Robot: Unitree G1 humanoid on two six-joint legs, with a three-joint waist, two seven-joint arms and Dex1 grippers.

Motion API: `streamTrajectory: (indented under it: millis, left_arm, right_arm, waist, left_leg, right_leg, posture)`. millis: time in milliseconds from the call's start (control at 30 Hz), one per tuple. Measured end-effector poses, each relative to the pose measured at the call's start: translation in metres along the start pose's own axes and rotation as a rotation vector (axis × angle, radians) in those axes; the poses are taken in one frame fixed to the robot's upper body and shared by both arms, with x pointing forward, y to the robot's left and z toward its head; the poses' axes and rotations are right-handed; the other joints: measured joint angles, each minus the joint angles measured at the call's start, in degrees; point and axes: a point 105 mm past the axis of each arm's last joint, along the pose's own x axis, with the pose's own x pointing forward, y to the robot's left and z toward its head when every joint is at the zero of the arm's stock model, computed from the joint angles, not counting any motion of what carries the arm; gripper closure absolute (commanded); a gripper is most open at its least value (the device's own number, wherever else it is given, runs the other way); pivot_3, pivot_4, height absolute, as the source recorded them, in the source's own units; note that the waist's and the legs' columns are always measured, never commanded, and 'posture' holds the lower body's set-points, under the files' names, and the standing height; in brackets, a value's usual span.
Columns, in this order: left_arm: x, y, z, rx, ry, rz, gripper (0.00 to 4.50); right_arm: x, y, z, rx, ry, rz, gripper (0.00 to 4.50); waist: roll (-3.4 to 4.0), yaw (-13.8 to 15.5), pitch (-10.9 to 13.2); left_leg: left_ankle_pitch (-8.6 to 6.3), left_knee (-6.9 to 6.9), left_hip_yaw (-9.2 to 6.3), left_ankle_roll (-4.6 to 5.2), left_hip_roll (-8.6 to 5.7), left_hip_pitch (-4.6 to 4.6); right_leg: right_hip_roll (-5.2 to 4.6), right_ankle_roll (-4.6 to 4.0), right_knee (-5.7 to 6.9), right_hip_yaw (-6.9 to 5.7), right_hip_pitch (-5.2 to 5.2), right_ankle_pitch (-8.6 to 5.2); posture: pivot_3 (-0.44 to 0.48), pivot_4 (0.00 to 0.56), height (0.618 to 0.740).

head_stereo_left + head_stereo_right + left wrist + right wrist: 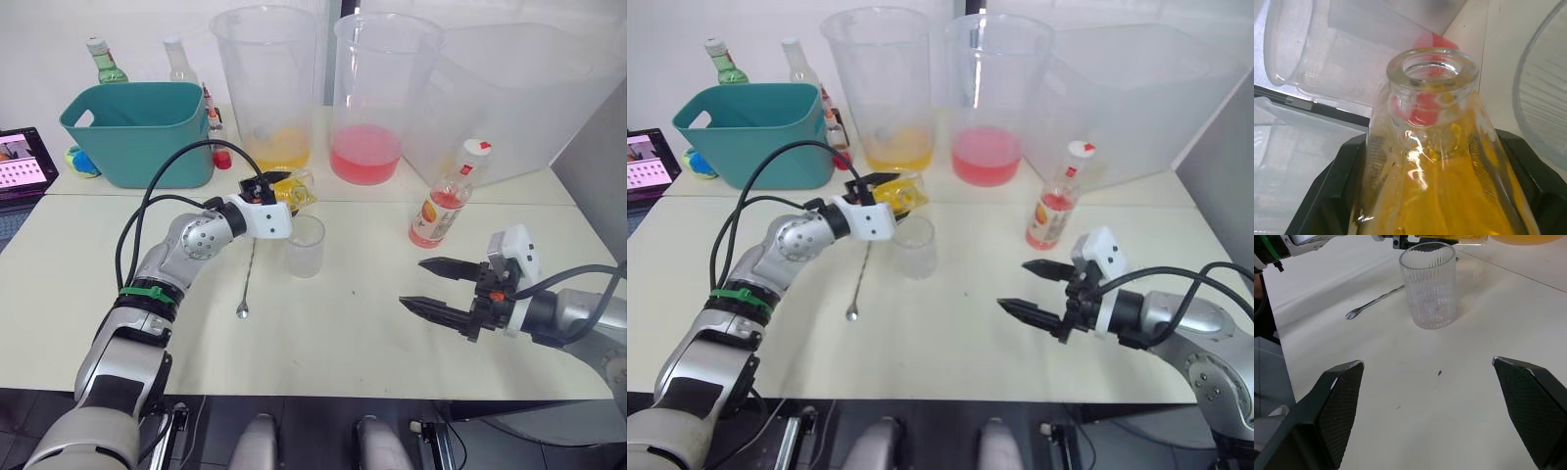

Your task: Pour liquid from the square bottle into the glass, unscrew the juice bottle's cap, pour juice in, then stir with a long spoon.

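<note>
The left gripper [277, 189] has its black fingers [1337, 196] clamped on either side of the short clear glass square bottle [294, 189], which is tipped over towards its neck. The clear yellow liquid [1449, 196] fills the lower body between the fingers, and the open round neck points away from the fingertips. Just beyond and below the fingertips stands the small clear ribbed glass tumbler [306, 245], upright on the pale desk [343, 333]; whether any liquid has reached it cannot be told. The long thin silver spoon [248, 277] lies flat on the desk under the left wrist, close beside the glass but not touching it, its small bowl at the end nearest the robot.

The right gripper [439, 285] hovers low over the desk with its fingers [1337, 406] spread wide and empty, pointing towards the glass, which is well apart from the fingertips. Behind the right fingers stands the slim clear plastic juice bottle [443, 209] with its white and orange-red label, upright, pink-red juice [427, 237] reaching above the label and the white cap [475, 149] on top.

Further beyond the left fingers stand two large clear plastic beakers, one with yellow liquid [266, 83] and one with pink liquid [372, 93], and a teal plastic basket [137, 132].
</note>
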Motion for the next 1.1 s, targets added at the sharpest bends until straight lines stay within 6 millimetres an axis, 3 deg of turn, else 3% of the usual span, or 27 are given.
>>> streamTrajectory:
  millis: [600,933,1100]
  left_arm:
    - [-0.001,-0.002,0.004,0.27,-0.056,0.002,1.7]
    - [0.0,0.018,0.007,0.377,-0.063,0.085,1.7]
    - [0.0,0.013,0.008,0.416,-0.076,0.077,1.7]
  right_arm:
    - [-0.006,-0.009,-0.004,-0.001,0.023,-0.009,0.04]
    - [-0.006,-0.012,-0.001,-0.009,0.013,-0.011,0.04]
    - [-0.006,-0.012,0.0,-0.011,0.011,-0.011,0.04]
  waist:
    - [0.0,-0.02,0.0]
    - [0.0,0.01,0.0]
    - [0.0,0.0,0.0]
  left_leg:
    - [0.0,0.01,0.0,-0.01,-0.02,0.0]
    - [0.01,0.02,0.0,-0.02,-0.04,0.01]
    - [0.01,0.01,0.0,-0.02,-0.04,-0.01]
  right_leg:
    - [-0.02,0.0,0.05,0.0,0.0,0.0]
    - [-0.04,0.01,0.08,0.0,0.0,0.0]
    - [-0.04,0.01,0.08,-0.01,-0.01,0.0]
  posture:
    - [0.0,0.15,0.74]
    - [0.0,0.15,0.74]
    - [0.0,0.15,0.74]
